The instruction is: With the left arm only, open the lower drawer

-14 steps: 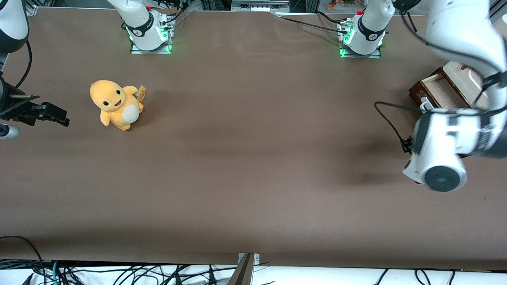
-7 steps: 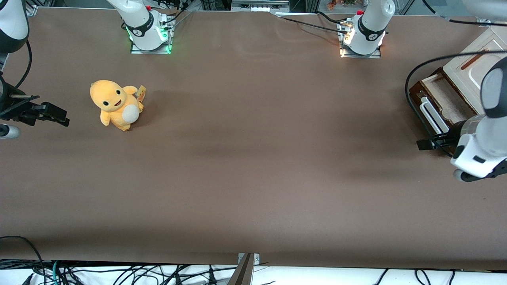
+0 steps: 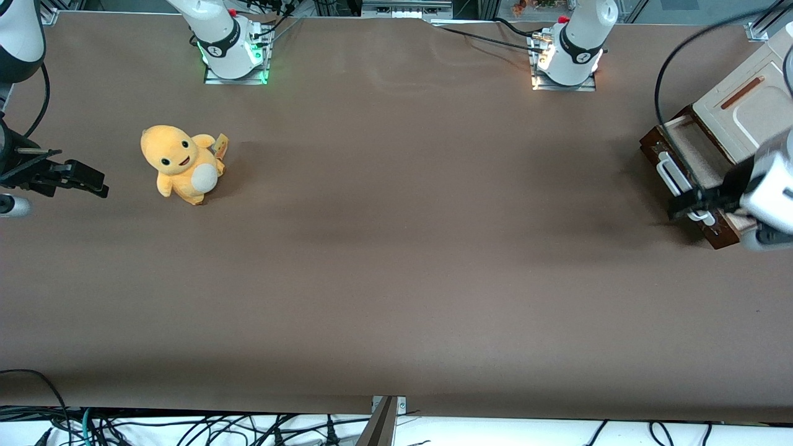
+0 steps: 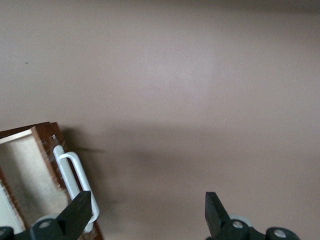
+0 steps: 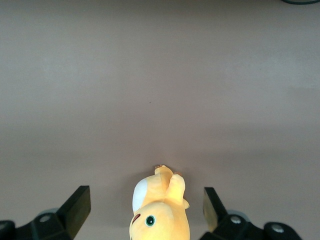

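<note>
The lower drawer [image 3: 686, 162] stands partly pulled out of the cabinet at the working arm's end of the table, its pale lining showing. Its dark brown front carries a long white bar handle [image 3: 673, 174]. The left arm [image 3: 768, 192] reaches in from the table's end. Its black gripper [image 3: 695, 203] hangs open and empty over the nearer end of the handle. In the left wrist view the drawer [image 4: 30, 172] and handle [image 4: 75, 177] lie beside one fingertip [image 4: 76, 214], and the gripper [image 4: 145, 217] is over bare table.
The cabinet's cream top panel [image 3: 743, 108] sits above the drawer, with a black cable [image 3: 664, 68] looping over it. A yellow plush toy [image 3: 179, 162] sits toward the parked arm's end, also in the right wrist view [image 5: 160, 210]. Two arm bases [image 3: 234, 46] [image 3: 567, 52] stand at the table's back edge.
The left arm has swung off toward the table's end, uncovering the drawer. The open gripper has moved from the table in front of the drawer to over the handle's nearer end. The drawer has not moved.
</note>
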{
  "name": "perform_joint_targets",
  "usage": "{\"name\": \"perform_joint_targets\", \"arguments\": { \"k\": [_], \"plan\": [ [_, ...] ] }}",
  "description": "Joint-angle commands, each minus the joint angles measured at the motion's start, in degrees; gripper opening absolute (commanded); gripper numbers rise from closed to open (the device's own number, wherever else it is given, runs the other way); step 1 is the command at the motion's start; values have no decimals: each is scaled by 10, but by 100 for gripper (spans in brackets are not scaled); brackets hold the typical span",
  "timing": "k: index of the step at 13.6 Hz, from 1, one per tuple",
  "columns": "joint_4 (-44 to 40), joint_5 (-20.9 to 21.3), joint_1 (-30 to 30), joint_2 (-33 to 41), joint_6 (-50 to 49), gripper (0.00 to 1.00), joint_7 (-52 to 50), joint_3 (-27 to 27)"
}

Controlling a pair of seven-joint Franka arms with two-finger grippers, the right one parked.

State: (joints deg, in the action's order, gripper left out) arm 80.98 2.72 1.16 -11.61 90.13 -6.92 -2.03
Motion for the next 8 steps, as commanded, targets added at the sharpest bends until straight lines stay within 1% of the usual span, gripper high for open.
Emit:
{"name": "perform_joint_targets", "arguments": {
  "k": [1,4,8],
  "plan": [
    [76,-19,1,69,28,100,38,10],
    [75,-53,0,87,20,100,39,10],
    [71,-57,9,72,12,100,41,7]
  ]
}}
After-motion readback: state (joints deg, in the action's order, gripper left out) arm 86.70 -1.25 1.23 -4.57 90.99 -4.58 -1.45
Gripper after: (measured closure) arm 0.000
